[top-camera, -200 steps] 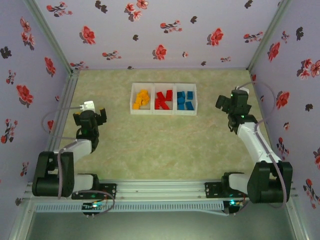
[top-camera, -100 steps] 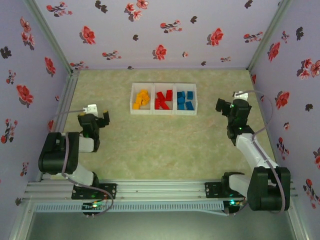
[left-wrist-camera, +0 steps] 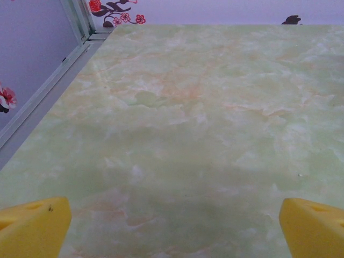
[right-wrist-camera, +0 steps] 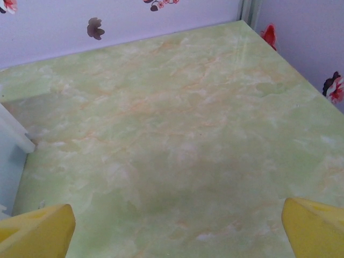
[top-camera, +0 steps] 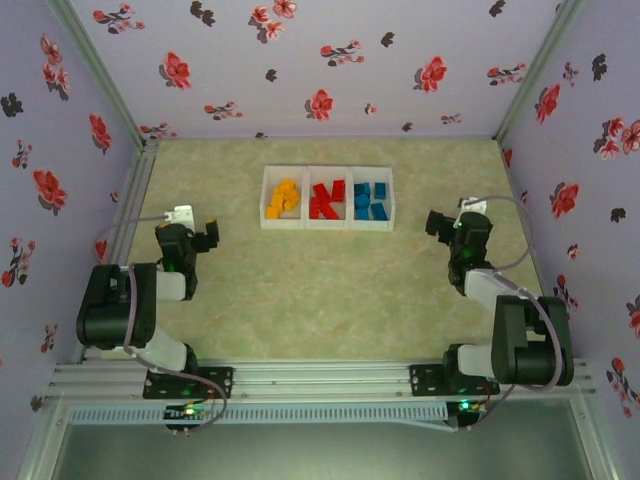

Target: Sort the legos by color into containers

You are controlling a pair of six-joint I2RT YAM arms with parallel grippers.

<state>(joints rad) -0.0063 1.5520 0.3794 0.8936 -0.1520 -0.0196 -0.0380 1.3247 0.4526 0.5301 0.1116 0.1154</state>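
Observation:
The containers [top-camera: 326,226] stand as three joined white bins at the table's far middle. Orange-yellow legos [top-camera: 284,198] lie in the left bin, red legos [top-camera: 326,200] in the middle one, blue legos [top-camera: 371,200] in the right one. My left gripper [top-camera: 203,234] hangs low over the table's left side, well short of the bins; its yellow fingertips [left-wrist-camera: 33,226] stand wide open over bare table. My right gripper [top-camera: 438,222] sits just right of the bins, open [right-wrist-camera: 174,231] with nothing between its fingers. A white bin wall [right-wrist-camera: 12,137] shows at the left of the right wrist view.
Floral purple walls close in the table [top-camera: 320,290] at the back and on both sides, with metal rails [top-camera: 130,200] along their foot. Both arms are folded back near their bases. A metal mounting rail [top-camera: 320,380] runs along the near edge.
Both arms have sunk a little. The right gripper has drawn nearer and lower; the left arm moved early, then held still. Both grippers stayed open.

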